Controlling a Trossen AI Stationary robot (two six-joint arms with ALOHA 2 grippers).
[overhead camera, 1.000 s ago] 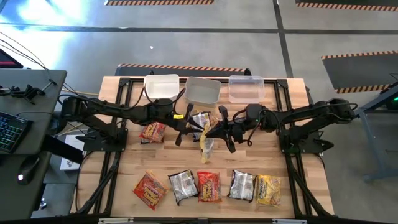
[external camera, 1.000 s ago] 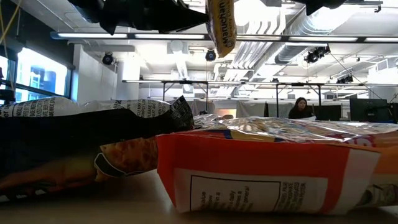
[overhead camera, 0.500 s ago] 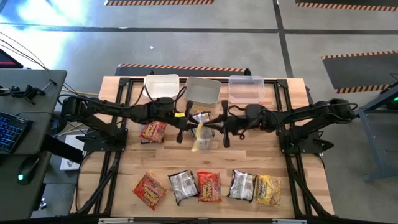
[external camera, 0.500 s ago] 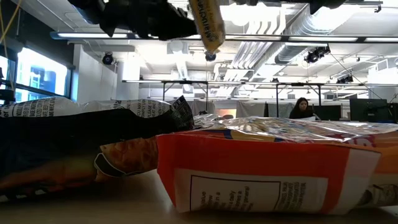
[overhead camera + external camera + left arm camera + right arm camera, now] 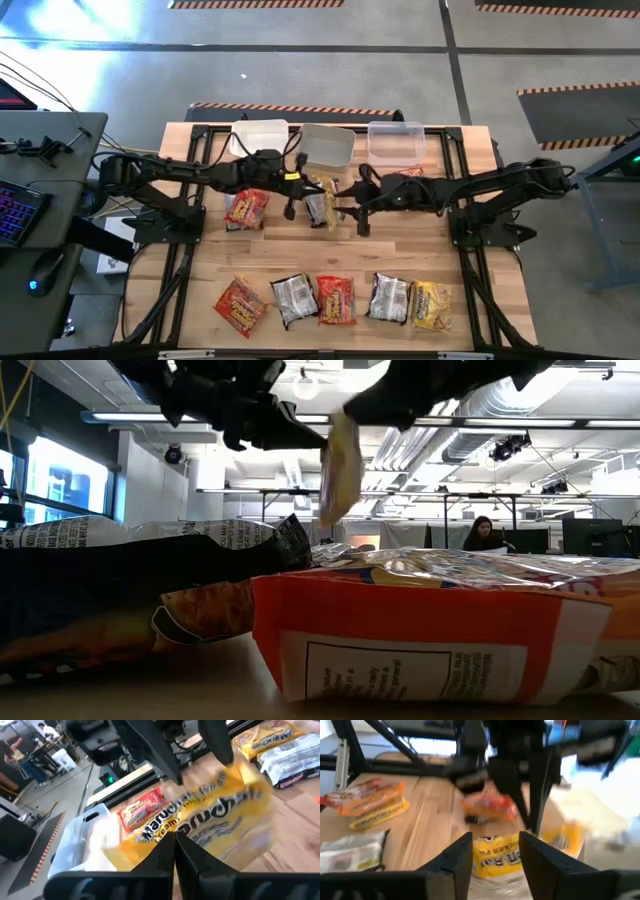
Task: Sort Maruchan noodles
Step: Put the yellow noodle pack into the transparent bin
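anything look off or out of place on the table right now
One thing: a yellow noodle packet hangs above the table between the two arms, tilted, pinched at an edge by the left gripper, with the right gripper open beside it. The front row of packets lies flat. No spill or tear shows.

Lab: hazard-taped floor (image 5: 290, 107), desks (image 5: 520, 540).
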